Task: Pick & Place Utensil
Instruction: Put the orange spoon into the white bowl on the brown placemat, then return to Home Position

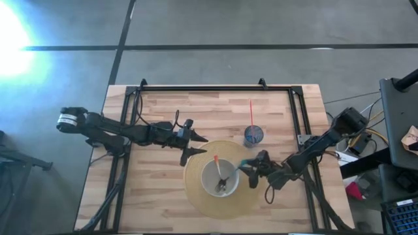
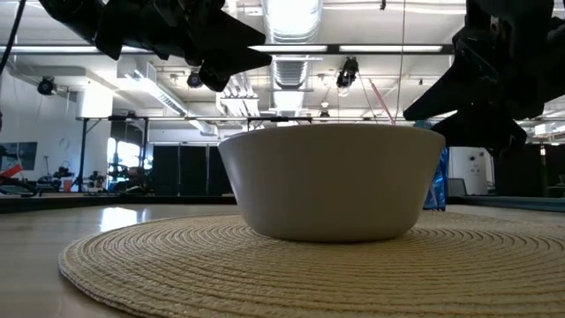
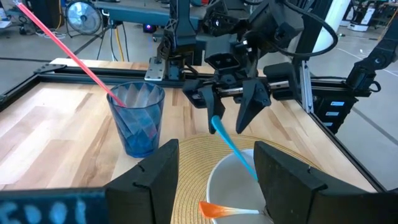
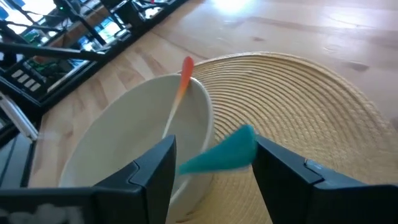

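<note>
Bowl: you have a white bowl (image 1: 220, 177) sitting on a round woven mat (image 1: 196, 196) near the bench's front edge, about midway along it.
Utensils: you can see two in the bowl, an orange-handled one (image 4: 179, 93) leaning on the rim and a teal-handled one (image 3: 231, 145) whose handle sticks out over the rim toward the right gripper. Their working ends lie deep in the bowl and you cannot make out what kind they are.
Right gripper: your right gripper (image 3: 230, 106) stands just past the bowl's right side, fingers spread apart. The teal handle's tip lies between them, and in the left wrist view neither finger seems to press on it.
Left gripper: your left gripper (image 1: 194, 146) waits over the mat's left back edge, fingers apart and holding nothing.
Cup: a blue translucent cup (image 1: 253, 136) with a pink straw (image 1: 251, 112) stands just behind the mat, right of centre.
Low view: you get only the bowl's outer wall (image 2: 331, 181) and the teal handle's tip above the rim; the orange-handled utensil is hidden inside, and both arms are cut off at the top.
</note>
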### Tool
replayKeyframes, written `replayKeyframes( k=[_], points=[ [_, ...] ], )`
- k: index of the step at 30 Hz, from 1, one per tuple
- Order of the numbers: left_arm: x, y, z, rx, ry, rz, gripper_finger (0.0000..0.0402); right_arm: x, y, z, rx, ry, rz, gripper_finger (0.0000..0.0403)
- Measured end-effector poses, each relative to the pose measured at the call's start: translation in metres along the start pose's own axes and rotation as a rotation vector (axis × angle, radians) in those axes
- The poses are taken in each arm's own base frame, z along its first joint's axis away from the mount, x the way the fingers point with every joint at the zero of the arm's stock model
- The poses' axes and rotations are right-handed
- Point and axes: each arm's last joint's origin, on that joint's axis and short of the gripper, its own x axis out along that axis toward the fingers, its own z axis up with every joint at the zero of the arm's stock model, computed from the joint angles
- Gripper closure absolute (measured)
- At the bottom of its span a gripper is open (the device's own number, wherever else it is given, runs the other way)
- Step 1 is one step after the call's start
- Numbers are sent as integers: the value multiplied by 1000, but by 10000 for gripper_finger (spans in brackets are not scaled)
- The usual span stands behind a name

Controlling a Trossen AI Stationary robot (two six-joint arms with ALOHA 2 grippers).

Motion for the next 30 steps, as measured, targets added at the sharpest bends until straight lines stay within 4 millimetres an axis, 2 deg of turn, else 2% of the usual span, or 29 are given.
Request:
replayKeyframes(
  k=[9, 14, 24, 30],
  points=[
    [0, 0, 0, 1, 1, 0, 202, -12, 1, 16, -6, -4, 7, 204],
    [-7, -1, 7, 26, -17, -1, 202, -21, 5, 30, -50, -29, 47, 204],
    [-50, -2, 31, 64, -28, 15, 202, -41, 12, 64, -209, -130, 127, 204],
    [-78, -4, 38, 113, -13, 19, 206, -40, 13, 88, -339, -251, 119, 204]
  ],
)
